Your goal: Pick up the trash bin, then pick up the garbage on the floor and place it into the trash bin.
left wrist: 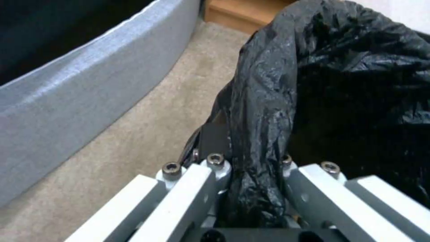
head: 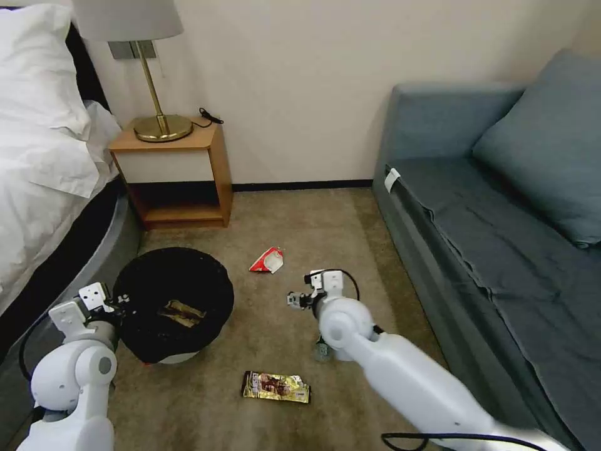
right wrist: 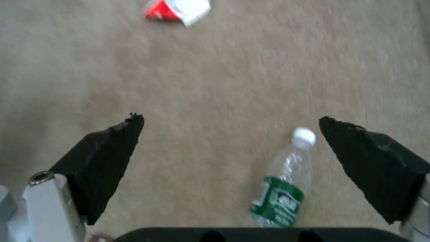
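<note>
Above the carpet (head: 282,338), your left gripper (left wrist: 251,188) clamps the trash bin (head: 172,304) liner. Your right gripper (right wrist: 230,141) hangs spread wide over the bottle (right wrist: 282,188).

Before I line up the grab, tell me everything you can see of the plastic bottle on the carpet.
The plastic bottle is small, clear and looks empty, with a white cap and a green label round its lower body. It lies on its side on the beige carpet, touched by nothing else. The open right end effector hovers above it, the bottle nearer one black pad. The arm mostly hides it from the head camera.
</note>
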